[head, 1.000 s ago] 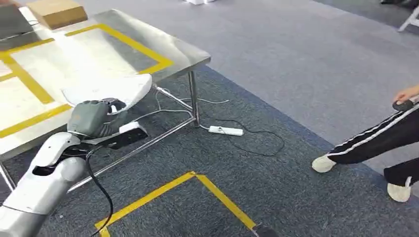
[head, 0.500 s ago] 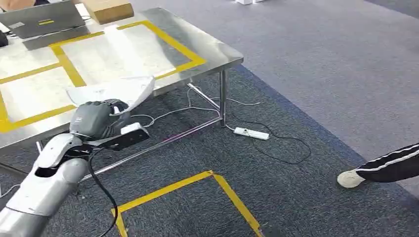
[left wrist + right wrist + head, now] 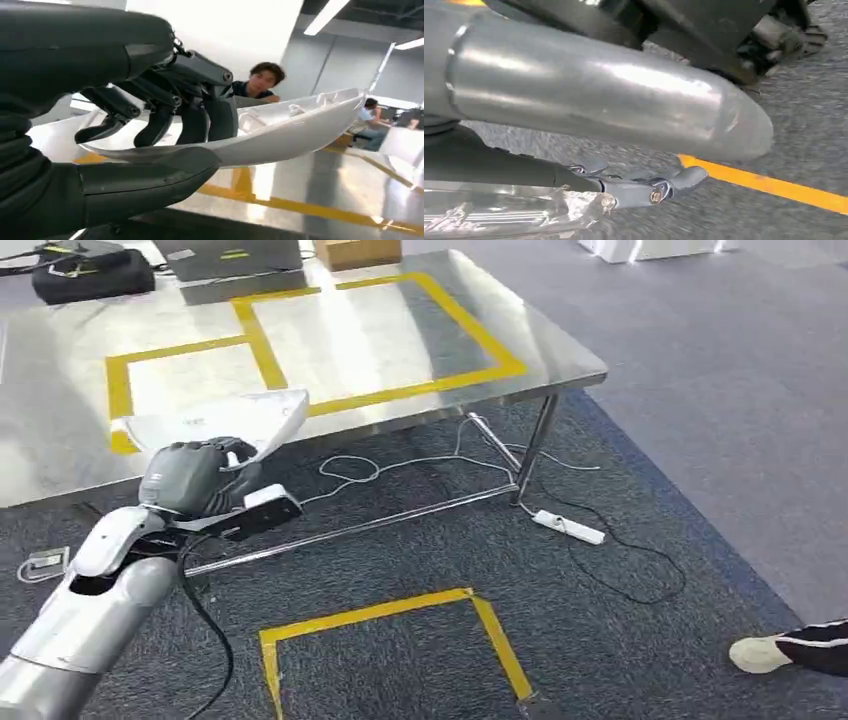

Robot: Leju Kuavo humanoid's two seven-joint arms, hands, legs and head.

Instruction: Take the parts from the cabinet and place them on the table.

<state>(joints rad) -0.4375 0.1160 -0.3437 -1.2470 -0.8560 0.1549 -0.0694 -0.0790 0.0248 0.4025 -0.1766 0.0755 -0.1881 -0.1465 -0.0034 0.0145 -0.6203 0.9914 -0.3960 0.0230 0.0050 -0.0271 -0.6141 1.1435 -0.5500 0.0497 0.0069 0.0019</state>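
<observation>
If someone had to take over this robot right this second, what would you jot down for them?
Left hand: holds the white part by its near edge, thumb under it and fingers over it.
Right hand: hangs low over the carpet; it seems to hold a clear plastic piece, but I cannot tell for sure.
Steel table: just ahead; the part hangs over its near edge, above the yellow tape boxes.
Done: one part fetched.
Left: set it down on the table and let go.
</observation>
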